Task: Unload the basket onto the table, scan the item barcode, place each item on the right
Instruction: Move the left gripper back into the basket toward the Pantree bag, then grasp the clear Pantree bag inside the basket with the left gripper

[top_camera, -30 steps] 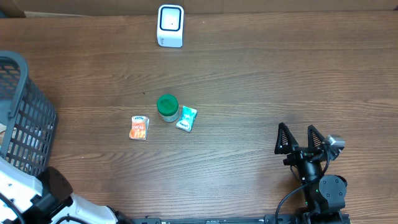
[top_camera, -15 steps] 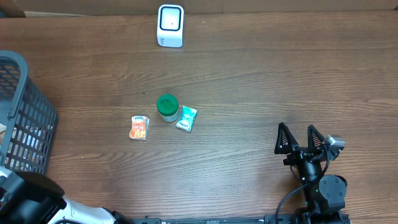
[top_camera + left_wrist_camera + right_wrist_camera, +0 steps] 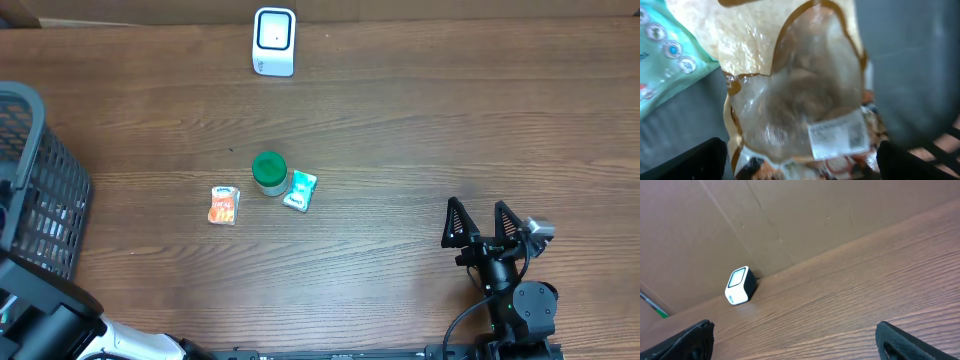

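L gripper (image 3: 800,165) spread wide, empty, right over a clear bag (image 3: 800,95) w/ its barcode label (image 3: 837,134) facing up, in the basket (image 3: 40,200) at table's left. Teal pack (image 3: 665,55) beside the bag. R gripper (image 3: 483,222) spread too, empty, near right. Scanner (image 3: 273,40) at far edge. Jar (image 3: 268,172), orange pack (image 3: 224,205) mid-table.

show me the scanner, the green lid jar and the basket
scanner (image 3: 274,38): overhead view, middle of its white face
jar (image 3: 269,168): overhead view, on its green lid
basket (image 3: 48,200): overhead view, on its mesh wall
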Controlling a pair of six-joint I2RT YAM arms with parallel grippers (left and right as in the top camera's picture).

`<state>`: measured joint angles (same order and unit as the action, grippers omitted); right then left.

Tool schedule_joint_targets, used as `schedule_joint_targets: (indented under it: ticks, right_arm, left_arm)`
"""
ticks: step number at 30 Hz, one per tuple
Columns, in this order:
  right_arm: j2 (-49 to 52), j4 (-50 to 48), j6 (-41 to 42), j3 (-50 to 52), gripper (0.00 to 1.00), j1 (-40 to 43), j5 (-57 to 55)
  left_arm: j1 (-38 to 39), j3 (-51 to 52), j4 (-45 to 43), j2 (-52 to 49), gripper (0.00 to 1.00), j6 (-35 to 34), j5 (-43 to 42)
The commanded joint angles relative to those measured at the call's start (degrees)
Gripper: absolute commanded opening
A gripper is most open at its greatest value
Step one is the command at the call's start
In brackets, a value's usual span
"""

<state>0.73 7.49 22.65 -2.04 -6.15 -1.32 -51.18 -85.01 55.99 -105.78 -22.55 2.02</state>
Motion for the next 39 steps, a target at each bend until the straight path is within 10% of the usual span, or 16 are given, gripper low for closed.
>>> schedule_joint_targets:
  ticks: [1, 20, 29, 39]
  right_arm:
    - [-0.5, -0.3, -0.2, 0.4, 1.00, -0.4, 0.2]
    - [-0.5, -0.3, -0.2, 0.4, 1.00, -0.4, 0.2]
    - [-0.5, -0.3, -0.2, 0.4, 1.00, -0.4, 0.2]
    - [-0.5, -0.3, -0.2, 0.4, 1.00, -0.4, 0.2]
  left_arm:
    - [-1.3, 4.3, -3.7, -0.1, 0.98, -2.0, 1.5]
    - [-2.5, 8.8, -14.3, -8.6, 0.99, -1.7, 0.9]
    - [-2.5, 8.1, -13.3, -9.9, 0.50, -1.2, 0.9]
    - [-2.5, -3.1, -2.4, -7.2, 0.43, -1.2, 0.9]
